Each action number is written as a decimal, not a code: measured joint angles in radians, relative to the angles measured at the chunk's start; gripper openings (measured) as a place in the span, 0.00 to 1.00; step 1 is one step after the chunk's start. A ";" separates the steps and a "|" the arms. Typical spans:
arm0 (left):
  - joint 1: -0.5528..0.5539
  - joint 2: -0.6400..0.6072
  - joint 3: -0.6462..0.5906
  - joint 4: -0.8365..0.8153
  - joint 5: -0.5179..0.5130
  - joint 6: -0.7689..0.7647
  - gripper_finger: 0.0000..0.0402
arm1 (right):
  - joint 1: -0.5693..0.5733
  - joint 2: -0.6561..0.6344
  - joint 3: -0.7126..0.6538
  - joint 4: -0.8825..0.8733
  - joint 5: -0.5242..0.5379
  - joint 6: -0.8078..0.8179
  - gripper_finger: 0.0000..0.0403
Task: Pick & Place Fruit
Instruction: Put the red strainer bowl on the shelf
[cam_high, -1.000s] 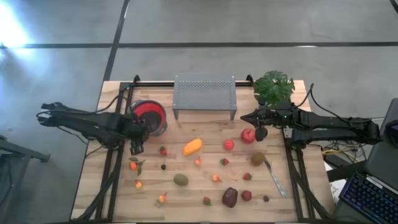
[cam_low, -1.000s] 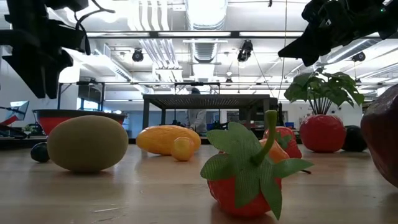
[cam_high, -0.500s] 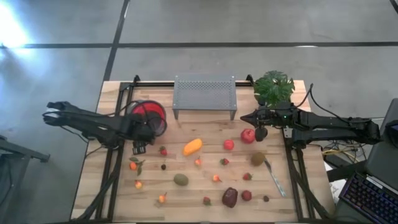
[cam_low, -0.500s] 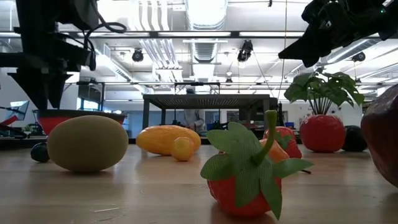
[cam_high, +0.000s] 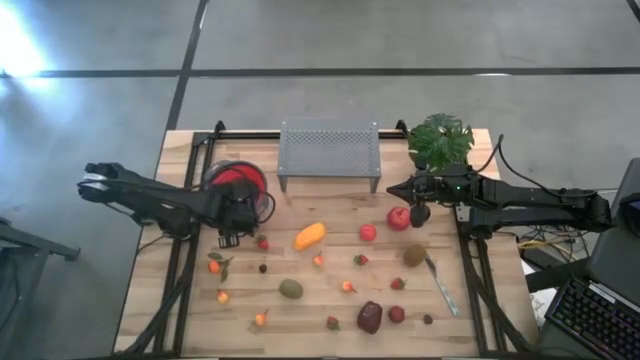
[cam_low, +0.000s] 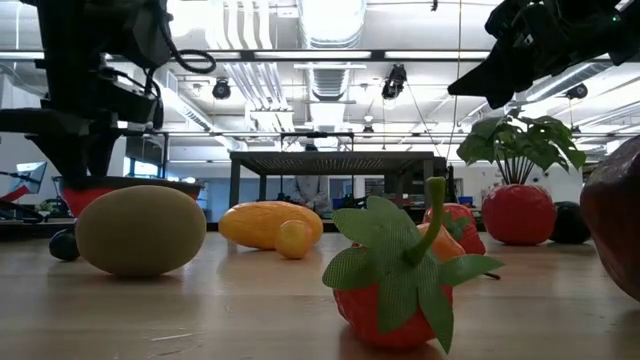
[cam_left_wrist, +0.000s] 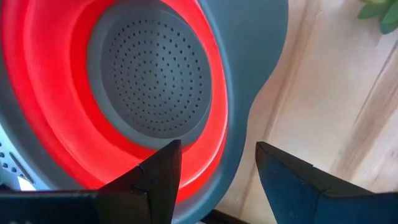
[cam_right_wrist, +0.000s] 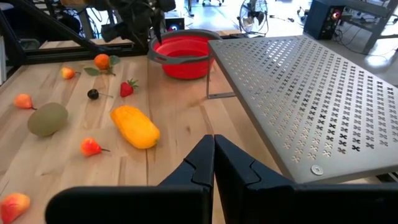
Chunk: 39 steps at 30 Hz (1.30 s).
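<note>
Left wrist view: a red bowl (cam_left_wrist: 74, 93) with a perforated grey base on the pale wood-grain counter (cam_left_wrist: 336, 106); the left gripper (cam_left_wrist: 217, 171) hangs spread and empty above its rim.

Bare table (cam_high: 330, 205) lies between the perforated shelf (cam_high: 329, 150) and the scattered fruit (cam_high: 309, 236), flanked by the red bowl (cam_high: 238, 182).

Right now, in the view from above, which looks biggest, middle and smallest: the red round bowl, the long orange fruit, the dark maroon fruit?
1. Red round bowl
2. Long orange fruit
3. Dark maroon fruit; nearly alike with the orange one, so unsure.
</note>
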 joint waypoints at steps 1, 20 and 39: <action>0.000 0.009 0.000 0.004 0.000 0.000 0.52 | 0.000 0.000 0.000 0.000 0.000 0.000 0.02; 0.000 0.109 0.000 0.020 -0.018 0.019 0.06 | 0.000 0.000 0.000 -0.005 0.000 0.000 0.02; 0.000 0.079 0.045 -0.142 -0.027 -0.006 0.05 | 0.000 0.000 -0.002 -0.005 0.000 0.000 0.02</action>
